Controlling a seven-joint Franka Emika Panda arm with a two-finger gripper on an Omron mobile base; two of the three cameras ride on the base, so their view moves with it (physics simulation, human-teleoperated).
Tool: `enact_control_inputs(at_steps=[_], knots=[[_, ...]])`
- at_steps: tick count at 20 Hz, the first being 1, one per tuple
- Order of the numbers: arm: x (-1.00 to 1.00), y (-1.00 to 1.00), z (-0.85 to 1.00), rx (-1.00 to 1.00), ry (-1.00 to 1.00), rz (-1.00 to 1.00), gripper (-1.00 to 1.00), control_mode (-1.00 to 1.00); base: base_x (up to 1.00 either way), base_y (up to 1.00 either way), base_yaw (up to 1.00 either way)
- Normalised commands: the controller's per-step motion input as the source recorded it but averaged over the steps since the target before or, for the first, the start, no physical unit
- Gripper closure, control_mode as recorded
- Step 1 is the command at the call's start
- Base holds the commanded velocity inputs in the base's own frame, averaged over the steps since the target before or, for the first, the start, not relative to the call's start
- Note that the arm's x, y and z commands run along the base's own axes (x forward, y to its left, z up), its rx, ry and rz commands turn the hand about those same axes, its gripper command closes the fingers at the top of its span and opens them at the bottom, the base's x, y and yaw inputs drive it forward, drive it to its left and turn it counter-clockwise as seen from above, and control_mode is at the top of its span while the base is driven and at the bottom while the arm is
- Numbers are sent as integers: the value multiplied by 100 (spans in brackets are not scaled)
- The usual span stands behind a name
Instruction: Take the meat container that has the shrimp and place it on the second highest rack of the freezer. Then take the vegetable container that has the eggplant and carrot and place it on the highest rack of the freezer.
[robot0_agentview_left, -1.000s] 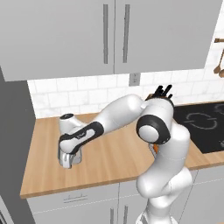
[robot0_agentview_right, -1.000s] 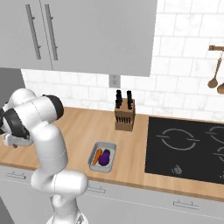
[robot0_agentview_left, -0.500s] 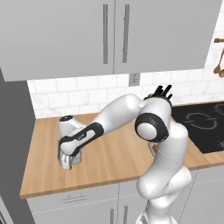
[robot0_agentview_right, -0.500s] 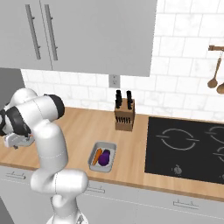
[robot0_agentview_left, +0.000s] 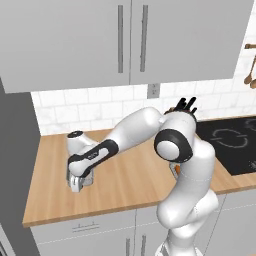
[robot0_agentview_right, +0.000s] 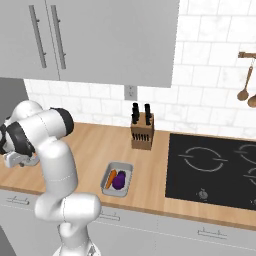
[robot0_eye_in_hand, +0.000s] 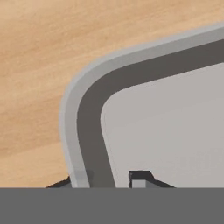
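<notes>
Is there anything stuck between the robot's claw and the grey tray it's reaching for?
No. In the hand view the claw straddles the tray rim, one finger inside and the other outside. Nothing sits between them and the rim.

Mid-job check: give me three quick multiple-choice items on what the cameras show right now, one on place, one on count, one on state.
1. Where does the vegetable container sit?
A. on the cooktop
B. on the counter between the arm and the cooktop
C. inside a wall cupboard

2. How many vegetables lie in it?
A. one
B. two
C. four

3. How do the gripper's fingertips stand at the meat container's rim?
A. one on each side of the wall
B. both inside the tray
C. high above it

Answers:
1 B: the right base view shows it on the wood counter, left of the cooktop.
2 B: an eggplant and a carrot.
3 A: the hand view shows the gripper straddling the rim.
</notes>
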Motion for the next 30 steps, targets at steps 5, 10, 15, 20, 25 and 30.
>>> enact_control_inputs(at_steps=[5,10,15,20,25,30], knots=[[-6,-3,2,0,-7,0,100,-100,0,0,0],[-32,-10,43,0,-22,3,100,-100,0,0,0],[-21,-15,78,0,-13,7,100,-100,0,0,0],[-17,-49,68,0,-6,3,100,-100,0,0,0],[-36,-98,42,0,-5,11,100,-100,0,0,0],[-40,-100,35,0,-9,18,100,-100,0,0,0]])
